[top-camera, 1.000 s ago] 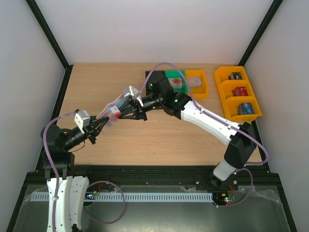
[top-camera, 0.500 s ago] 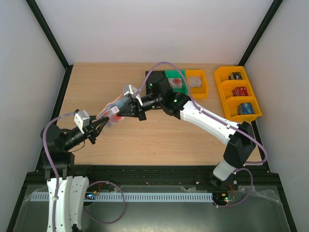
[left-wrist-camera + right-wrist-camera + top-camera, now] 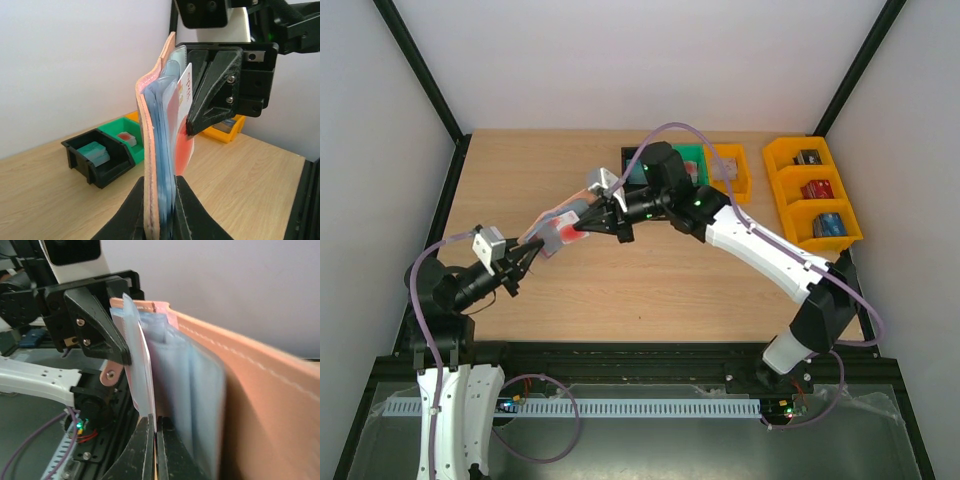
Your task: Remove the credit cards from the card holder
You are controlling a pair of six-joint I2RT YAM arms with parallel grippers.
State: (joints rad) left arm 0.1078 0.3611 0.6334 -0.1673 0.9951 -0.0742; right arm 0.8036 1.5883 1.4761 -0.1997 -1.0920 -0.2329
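Right hand (image 3: 572, 230) retreated, apparently pinching a half-hidden card (image 3: 183, 107); left hand (image 3: 530, 251) clamps card holder (image 3: 150, 150).

Card holder (image 3: 550, 233) stands in left tool (image 3: 530, 252), its card (image 3: 183, 97) in right tool (image 3: 578, 228)

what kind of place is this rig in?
Likely a robotics lab test cell: a wooden table boxed in by white panels, two arms bolted at its edge, orange parts bins.
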